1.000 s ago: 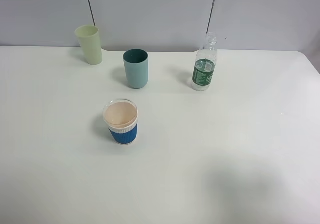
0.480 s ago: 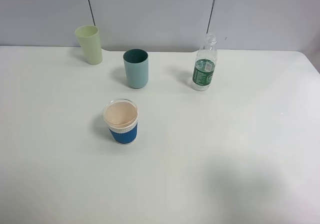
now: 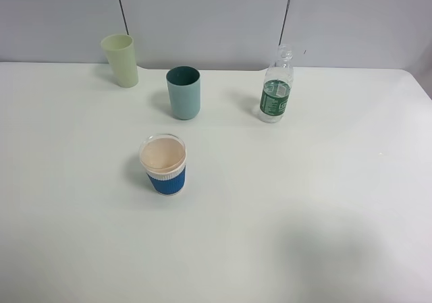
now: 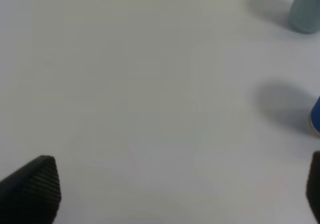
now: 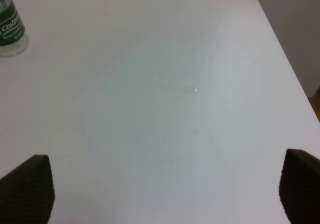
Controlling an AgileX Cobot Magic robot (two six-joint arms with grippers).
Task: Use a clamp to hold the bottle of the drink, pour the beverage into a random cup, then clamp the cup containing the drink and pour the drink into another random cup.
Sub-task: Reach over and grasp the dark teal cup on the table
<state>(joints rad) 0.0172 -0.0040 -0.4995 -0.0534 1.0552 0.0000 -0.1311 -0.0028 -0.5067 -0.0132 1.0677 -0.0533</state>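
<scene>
Your left claw (image 4: pixel 175 191) is spread wide. Nothing sits between its two dark tips, just bare white table (image 4: pixel 150 109). Your right claw (image 5: pixel 165 191) is spread wide too and pinches nothing, with only table under it. Neither claw shows in the high cam.

Out from the left claw, the blue-sleeved cup (image 4: pixel 316 116) is the nearest thing, but only a sliver of it shows in that wrist pic. Farther off is the teal tumbler (image 4: pixel 305 9).

Out from the right claw, a few tiny specks (image 5: pixel 195 90) lie on the table, and the bottle (image 5: pixel 10 27) stands well away from the tips.

From the high cam, the bottle stands up straight at the back on the right w/ its green label facing you. The clear drink inside is hard to make out. The teal tumbler is at the back near the middle, well apart from the bottle. The pale yellow-green tumbler (image 3: pixel 121 60) is farther back and left. The blue-sleeved cup stands in front of the teal tumbler — closer to you, peach inside, touching nothing.
</scene>
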